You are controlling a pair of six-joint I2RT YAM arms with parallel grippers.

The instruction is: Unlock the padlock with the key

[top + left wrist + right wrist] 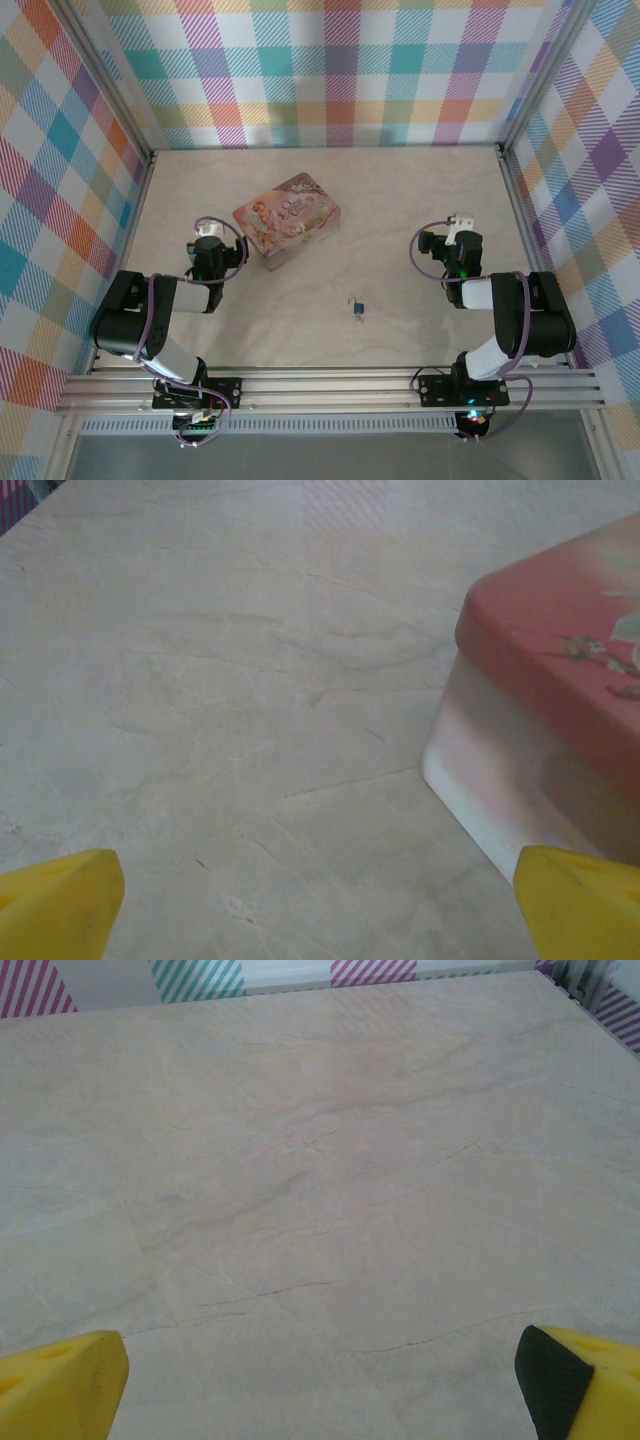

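Fingertips [60, 905] of yellow plastic stand far apart on the left gripper [208, 236], which sits low over the pale marbled table [400, 190] just beside the pink illustrated rectangular tin box [288, 220], probably parked clear of the work. Right of the tin and nearer the bases, the tiny blue-bodied padlock [357, 308] with its thin silvery shackle lies between the arms, likely within reach of either. Any key beside it is too small to tell. The right gripper [460, 225] is spread equally wide above bare table.
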